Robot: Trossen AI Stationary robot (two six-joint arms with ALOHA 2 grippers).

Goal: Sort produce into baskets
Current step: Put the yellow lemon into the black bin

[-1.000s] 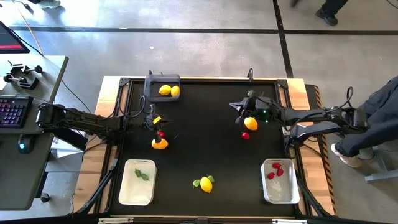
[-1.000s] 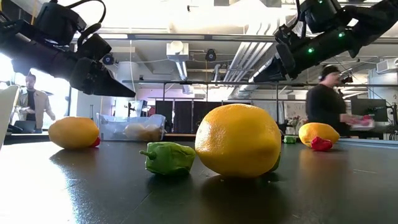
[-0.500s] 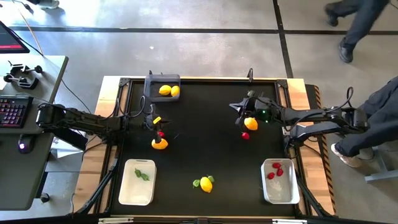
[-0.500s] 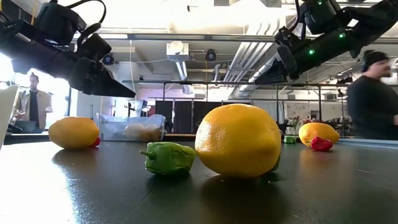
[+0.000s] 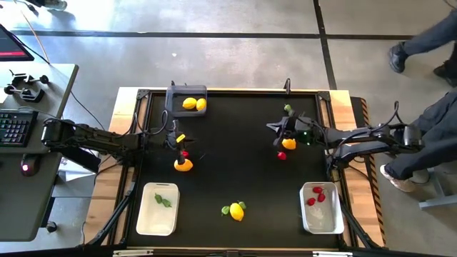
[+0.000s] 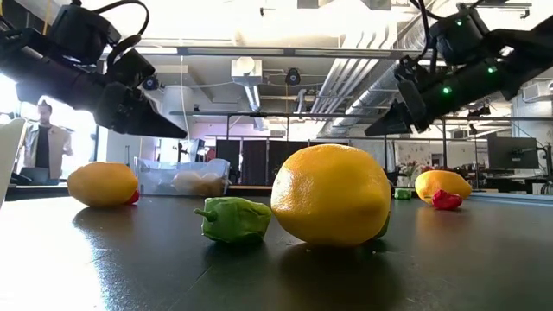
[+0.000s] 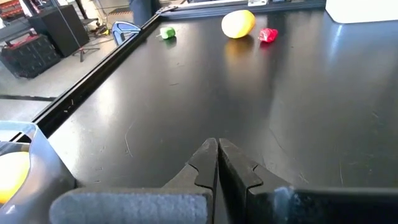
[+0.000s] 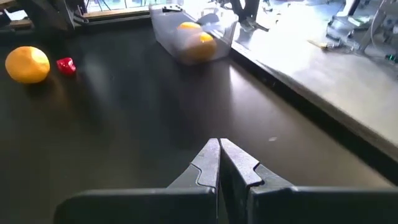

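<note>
My left gripper is shut and empty. It hovers above the table near an orange and a red piece that rest on the black table. My right gripper is shut and empty. It hovers beside another orange and a red piece, with a small green piece behind it. A lemon with green pieces beside it lies near the front edge. The dark grey bin holds two lemons. The left white bin holds green pieces. The right white bin holds red pieces.
The table has a raised dark rim. Open black surface lies between the two arms at the middle. A desk with a keyboard stands off the table's left. A person sits beyond the right edge, and another walks past at the far right.
My right gripper has drawn back a little toward the table's right edge and dropped slightly, still shut. This uncovers the small green piece at the far side. A person has walked across the room behind the table.
</note>
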